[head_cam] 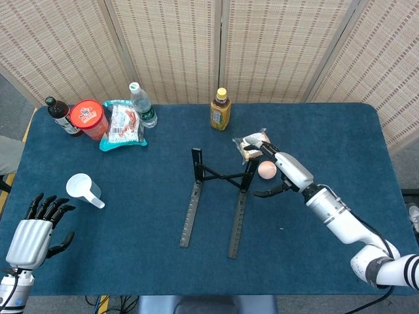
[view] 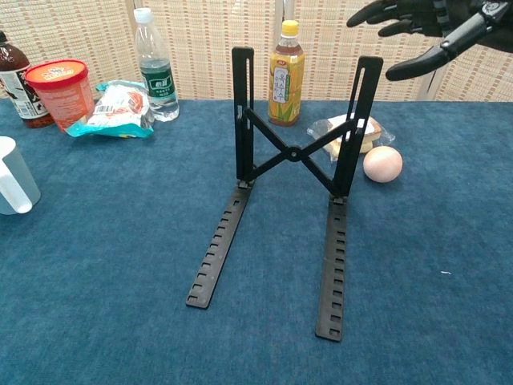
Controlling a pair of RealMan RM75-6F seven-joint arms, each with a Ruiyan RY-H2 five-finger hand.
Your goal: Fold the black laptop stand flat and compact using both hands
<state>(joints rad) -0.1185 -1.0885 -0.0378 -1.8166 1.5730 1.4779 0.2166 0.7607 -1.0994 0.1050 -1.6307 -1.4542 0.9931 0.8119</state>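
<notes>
Left hand: the left hand (head_cam: pixel 33 232) sits at the near left corner of the counter (head_cam: pixel 131 261), fingers (head_cam: pixel 49 206) spread apart and holding nothing, well apart from the stand. It does not appear in the chest view.
White cup: a white cup (head_cam: pixel 84 190) lies just beyond the left hand on the counter; its edge shows at the left of the chest view (view: pixel 14 186).
Laptop stand: the black laptop stand (view: pixel 288 192) stands unfolded near the middle of the counter. Its 2 notched base rails lie flat toward the near edge, its 2 uprights rise at the far end, and a crossed brace joins them. Neither hand touches it.
Right hand: the right hand (head_cam: pixel 283 173) hovers above the counter to the right of the stand, beside the right upright and clear of it. Its fingers (view: pixel 425 60) are apart and hold nothing; in the chest view it shows high at the upper right.
Egg-like item: a pale pink, egg-shaped item (view: pixel 382 164) rests just right of the right upright.
Wrapped snack: a clear-wrapped snack (view: pixel 353 132) lies just behind it.
Far row: a yellow drink bottle (view: pixel 286 74) stands behind the stand; at the far left stand a water bottle (view: pixel 155 66), a teal snack bag (view: pixel 120 108), a red tub (view: pixel 61 92) and a dark bottle (view: pixel 14 80).
</notes>
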